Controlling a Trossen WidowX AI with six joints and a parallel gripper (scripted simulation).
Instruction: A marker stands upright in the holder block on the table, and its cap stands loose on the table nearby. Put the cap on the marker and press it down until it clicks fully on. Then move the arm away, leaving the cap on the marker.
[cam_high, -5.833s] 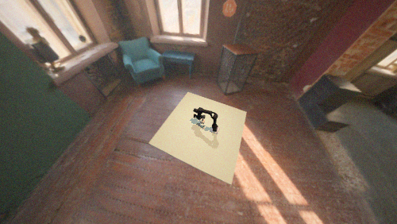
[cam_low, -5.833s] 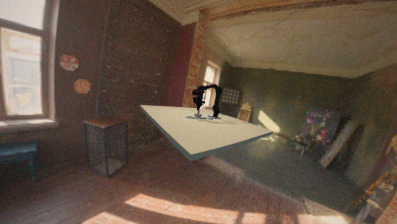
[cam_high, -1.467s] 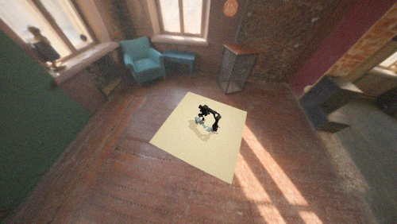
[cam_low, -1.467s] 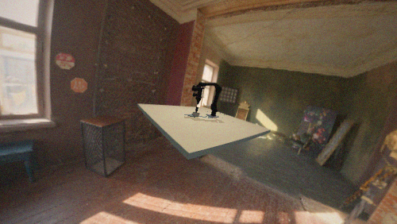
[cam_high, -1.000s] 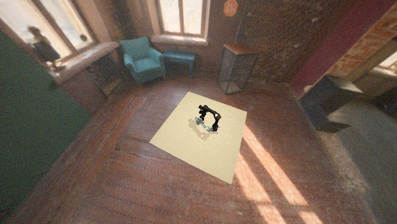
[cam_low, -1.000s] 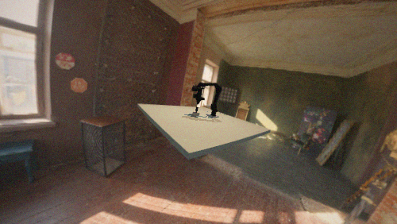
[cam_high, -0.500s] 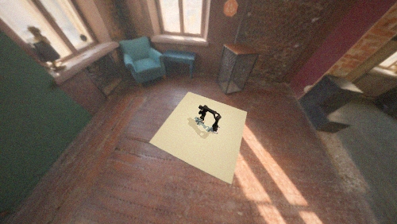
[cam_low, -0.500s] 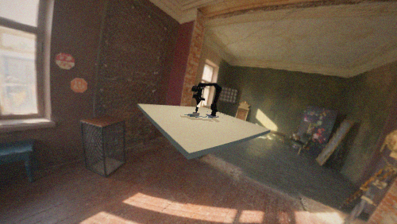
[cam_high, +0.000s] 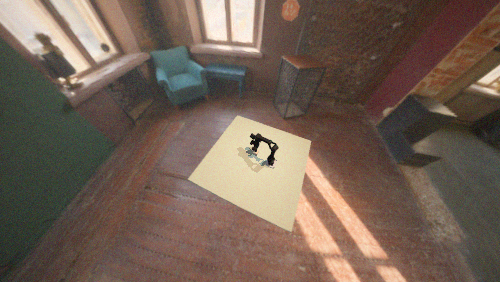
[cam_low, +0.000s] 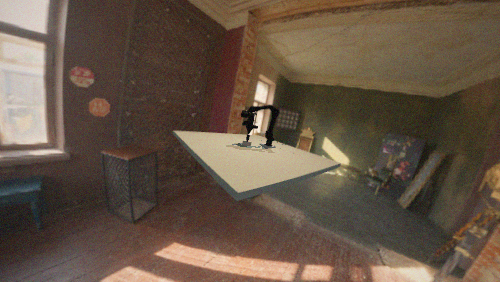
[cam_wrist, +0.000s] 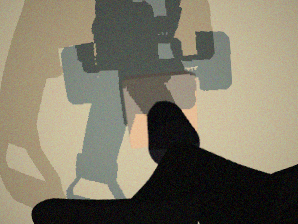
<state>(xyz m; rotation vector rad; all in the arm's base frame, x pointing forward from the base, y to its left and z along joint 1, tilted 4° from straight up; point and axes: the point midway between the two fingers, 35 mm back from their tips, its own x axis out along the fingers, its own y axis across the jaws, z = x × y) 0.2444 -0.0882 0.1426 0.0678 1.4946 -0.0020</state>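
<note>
The pinkish-grey holder block (cam_wrist: 182, 95) lies in the middle of the wrist view, partly in shadow. A dark, round-ended upright shape, the marker (cam_wrist: 171, 122), stands over it. Its dark end looks like the cap, but how far on the cap sits cannot be told. No loose cap shows on the table (cam_high: 240, 195) (cam_low: 265, 170) (cam_wrist: 260, 85). My gripper (cam_wrist: 178, 150) (cam_low: 248, 140) is shut with nothing seen between its fingers. Its fingertips are at the marker's dark end in the wrist view and low over the block in the exterior view; whether they touch is hidden.
The arm (cam_high: 274, 148) (cam_low: 272, 125) arches up from its base and down to the holder area. Its shadows fall across the block and table. The armchair (cam_high: 182, 75), the blue bench (cam_high: 227, 72) and the wire-sided stand (cam_low: 129, 187) are beyond the table.
</note>
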